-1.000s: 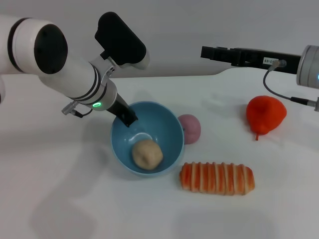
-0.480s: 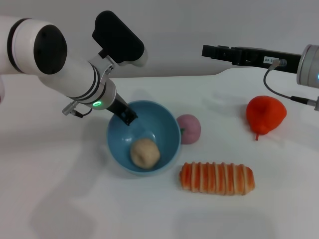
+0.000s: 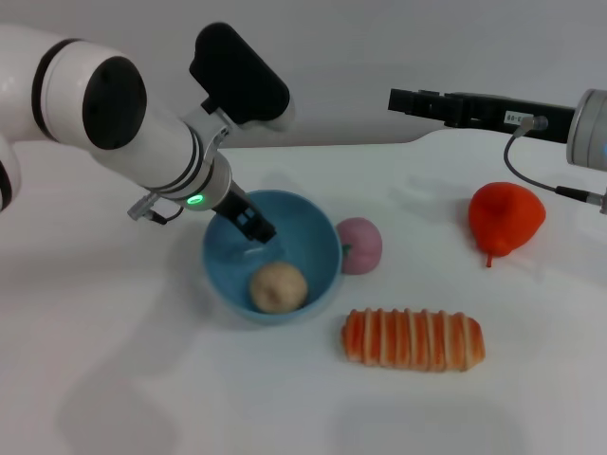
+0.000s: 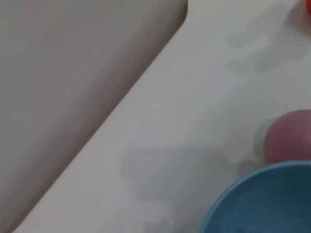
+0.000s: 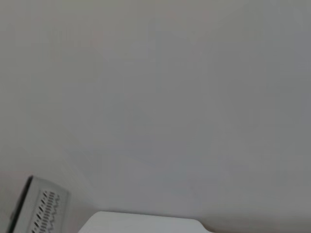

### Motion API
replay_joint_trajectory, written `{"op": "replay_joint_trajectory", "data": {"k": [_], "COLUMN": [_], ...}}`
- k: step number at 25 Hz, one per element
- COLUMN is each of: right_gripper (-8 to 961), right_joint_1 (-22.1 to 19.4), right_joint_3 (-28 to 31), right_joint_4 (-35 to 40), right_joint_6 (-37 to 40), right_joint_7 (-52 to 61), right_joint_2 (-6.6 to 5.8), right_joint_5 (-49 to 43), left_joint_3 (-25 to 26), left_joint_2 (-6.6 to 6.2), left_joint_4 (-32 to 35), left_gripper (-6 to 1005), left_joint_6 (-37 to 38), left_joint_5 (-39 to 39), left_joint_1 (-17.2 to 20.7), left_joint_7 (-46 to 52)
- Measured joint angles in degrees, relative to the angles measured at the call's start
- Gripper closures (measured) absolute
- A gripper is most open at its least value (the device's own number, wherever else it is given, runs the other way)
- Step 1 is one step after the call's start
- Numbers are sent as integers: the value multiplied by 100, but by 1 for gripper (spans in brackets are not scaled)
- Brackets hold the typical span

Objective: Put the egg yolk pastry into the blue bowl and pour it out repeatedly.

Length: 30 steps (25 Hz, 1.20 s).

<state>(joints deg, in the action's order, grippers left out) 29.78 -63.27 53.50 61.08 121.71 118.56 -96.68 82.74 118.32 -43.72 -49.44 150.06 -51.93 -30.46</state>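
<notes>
A small, pale beige-cream, rounded egg yolk pastry with a matte, faintly creased surface is seen lying inside the light blue, smooth, round plastic bowl, against the part of the inner wall nearest the camera. The bowl is deep and plain, much wider than the pastry, and is seen on the white table; it appears tipped a little, though this cannot be told for certain. In the left wrist view only a curved section of the bowl's rim is shown.

The left gripper is placed at the far left edge of the bowl, its dark fingers reaching over the rim into the bowl. The fingers are too hidden for their spread or their hold to be told.

The right gripper is held high at the back right, well apart from the bowl; it is part open.

A pink round ball is seen just beside the bowl's right side. A long orange-and-cream striped bread lies near the bowl, toward the camera and to the right. A red-orange pear-shaped fruit rests well apart at the right.
</notes>
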Motion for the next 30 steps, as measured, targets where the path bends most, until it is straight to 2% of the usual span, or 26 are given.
{"op": "replay_joint_trajectory", "data": {"k": [6, 12, 17, 24, 26, 27, 28, 30], "right_gripper": [393, 392, 391, 390, 389, 389, 389, 389], "right_joint_1": [-22, -59, -150, -240, -241, -245, -247, -253], "right_joint_3": [34, 55, 72, 79, 85, 96, 134, 225], "right_joint_4": [0, 3, 5, -151, -355, -447, -572, -821], "right_joint_6": [3, -14, -376, -1160, -1435, -1511, -1547, -1556], "right_joint_7": [0, -110, -464, -1676, -2292, -2602, -2990, -3829], "right_joint_2": [-3, -6, -1, 11, 2, -3, -9, -12], "right_joint_5": [-5, -3, 3, 240, 672, 877, 1138, 1687], "left_joint_3": [0, 4, 38, 17, 5, 5, -82, -200], "left_joint_2": [0, -13, -17, 17, 21, 21, 15, 13], "left_joint_4": [-361, -729, -1303, -1691, -1683, -1683, -1629, -1502], "left_gripper": [303, 307, 310, 310, 310, 310, 310, 310], "left_joint_6": [-56, -57, 370, 1982, 2441, 2441, 3091, 3704], "left_joint_5": [402, 677, 1096, 1050, 1015, 1015, 977, 965], "left_joint_1": [110, 283, 733, 1367, 1472, 1472, 1640, 1763], "left_joint_7": [325, 466, 487, 752, 1107, 1107, 1536, 1722]}}
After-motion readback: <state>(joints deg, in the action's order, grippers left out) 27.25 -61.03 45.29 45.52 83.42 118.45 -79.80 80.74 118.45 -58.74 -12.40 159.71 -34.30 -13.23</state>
